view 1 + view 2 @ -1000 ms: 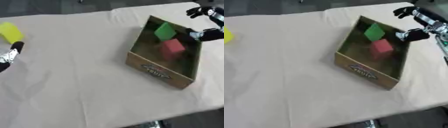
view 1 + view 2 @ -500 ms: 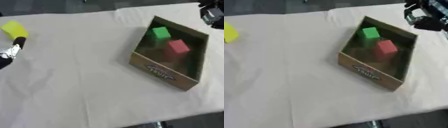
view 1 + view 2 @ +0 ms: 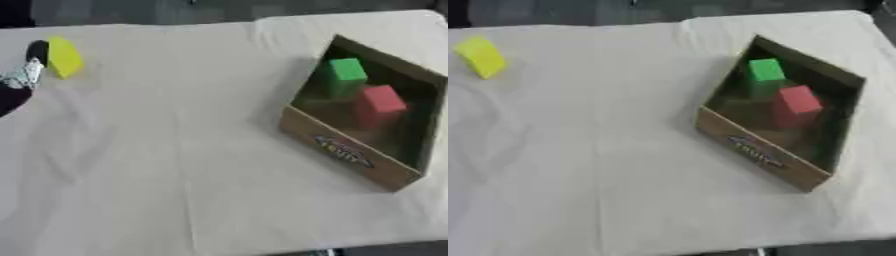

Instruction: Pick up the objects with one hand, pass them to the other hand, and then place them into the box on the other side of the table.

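Note:
A yellow block (image 3: 64,57) lies on the cloth-covered table at the far left. My left hand (image 3: 26,75) comes in from the left edge, its dark fingertip high above the table; how its fingers stand is unclear. At the right stands a brown cardboard box (image 3: 343,150) with a green block (image 3: 345,75) and a red block (image 3: 381,100) inside it. My right hand shows in neither view.
A beige cloth (image 3: 175,150) covers the table, with creases at the left. The table's far edge runs along the top and its near edge along the bottom. The box's front wall carries a printed label (image 3: 752,150).
The camera has shifted, so the whole scene moved. My right hand, seen above the box's far right corner earlier, has left the views. My left hand still hovers high above the table.

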`<state>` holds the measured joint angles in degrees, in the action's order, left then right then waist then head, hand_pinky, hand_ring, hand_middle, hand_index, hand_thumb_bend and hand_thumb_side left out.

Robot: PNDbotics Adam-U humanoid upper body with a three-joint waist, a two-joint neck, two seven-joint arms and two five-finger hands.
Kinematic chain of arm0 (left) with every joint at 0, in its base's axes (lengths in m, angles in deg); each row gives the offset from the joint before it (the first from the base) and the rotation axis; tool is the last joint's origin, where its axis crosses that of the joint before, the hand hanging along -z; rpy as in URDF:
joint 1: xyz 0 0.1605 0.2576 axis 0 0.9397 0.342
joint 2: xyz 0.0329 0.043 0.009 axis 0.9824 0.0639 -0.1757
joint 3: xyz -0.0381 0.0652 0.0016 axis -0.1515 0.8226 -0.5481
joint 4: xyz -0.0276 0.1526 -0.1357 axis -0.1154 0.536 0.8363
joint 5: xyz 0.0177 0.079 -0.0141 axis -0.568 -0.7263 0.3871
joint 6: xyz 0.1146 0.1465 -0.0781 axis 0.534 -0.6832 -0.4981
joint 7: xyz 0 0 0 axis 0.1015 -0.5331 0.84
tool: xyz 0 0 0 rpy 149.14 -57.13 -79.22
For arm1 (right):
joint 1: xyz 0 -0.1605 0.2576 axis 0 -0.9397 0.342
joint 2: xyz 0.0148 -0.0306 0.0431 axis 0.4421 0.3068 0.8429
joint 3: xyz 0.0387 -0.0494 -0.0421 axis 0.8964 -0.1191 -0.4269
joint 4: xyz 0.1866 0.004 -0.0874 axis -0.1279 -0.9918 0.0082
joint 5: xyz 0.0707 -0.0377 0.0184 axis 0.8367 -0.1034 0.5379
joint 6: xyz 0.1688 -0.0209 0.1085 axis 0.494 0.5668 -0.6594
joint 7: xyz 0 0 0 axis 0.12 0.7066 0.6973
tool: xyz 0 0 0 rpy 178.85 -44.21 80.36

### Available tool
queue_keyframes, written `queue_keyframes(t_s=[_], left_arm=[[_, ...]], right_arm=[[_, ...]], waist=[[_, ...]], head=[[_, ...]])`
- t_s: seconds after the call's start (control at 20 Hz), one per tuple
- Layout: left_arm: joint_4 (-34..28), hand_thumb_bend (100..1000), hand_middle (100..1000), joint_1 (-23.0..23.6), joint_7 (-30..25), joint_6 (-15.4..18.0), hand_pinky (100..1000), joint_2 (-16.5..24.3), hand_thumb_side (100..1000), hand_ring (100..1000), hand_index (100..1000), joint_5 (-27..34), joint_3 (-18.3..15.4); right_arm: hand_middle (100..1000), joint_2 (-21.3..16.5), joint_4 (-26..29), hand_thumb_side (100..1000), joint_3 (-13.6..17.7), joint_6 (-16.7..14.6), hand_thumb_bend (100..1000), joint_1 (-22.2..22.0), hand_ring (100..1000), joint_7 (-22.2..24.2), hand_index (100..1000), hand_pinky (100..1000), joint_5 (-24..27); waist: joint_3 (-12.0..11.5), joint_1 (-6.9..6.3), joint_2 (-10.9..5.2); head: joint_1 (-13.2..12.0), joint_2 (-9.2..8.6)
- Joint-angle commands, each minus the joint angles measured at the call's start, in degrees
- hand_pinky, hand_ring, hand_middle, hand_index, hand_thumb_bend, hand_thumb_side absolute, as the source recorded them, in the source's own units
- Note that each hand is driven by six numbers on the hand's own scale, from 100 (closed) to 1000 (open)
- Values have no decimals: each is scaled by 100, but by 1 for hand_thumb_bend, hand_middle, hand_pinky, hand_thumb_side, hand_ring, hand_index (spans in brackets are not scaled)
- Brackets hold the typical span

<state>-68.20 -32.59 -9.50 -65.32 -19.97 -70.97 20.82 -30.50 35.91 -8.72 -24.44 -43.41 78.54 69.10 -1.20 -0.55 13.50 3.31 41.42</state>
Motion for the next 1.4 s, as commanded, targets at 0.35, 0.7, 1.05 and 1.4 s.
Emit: queue_keyframes(t_s=[0.35, 0.7, 1.05, 1.4], left_arm=[[459, 405, 621, -574, -644, -473, 718, 684, 543, 710, 867, 868, -177], [1298, 439, 636, -1508, -1953, -1056, 733, 1224, 587, 719, 866, 1915, 90], [2220, 505, 678, -2399, -3134, -1345, 759, 1302, 511, 749, 864, 2123, 513], [3202, 607, 731, -3187, -4580, -1360, 795, 1069, 491, 786, 882, 1299, 832]], right_arm=[[754, -279, 95, 532, 188, 112, 100, 3, 755, -34, 811, 1000, 300], [752, -285, 124, 543, 269, 162, 100, -60, 751, -117, 809, 1000, 317], [770, -282, 292, 709, 283, 171, 100, -110, 762, -227, 820, 1000, 499], [769, -267, 279, 733, 284, 222, 100, -131, 762, -112, 816, 1000, 593]], waist=[[-14, -50, -17], [15, -67, -13], [39, -108, -1], [73, -137, 50]], head=[[-523, -85], [-689, -74], [-808, -81], [-927, -166]])
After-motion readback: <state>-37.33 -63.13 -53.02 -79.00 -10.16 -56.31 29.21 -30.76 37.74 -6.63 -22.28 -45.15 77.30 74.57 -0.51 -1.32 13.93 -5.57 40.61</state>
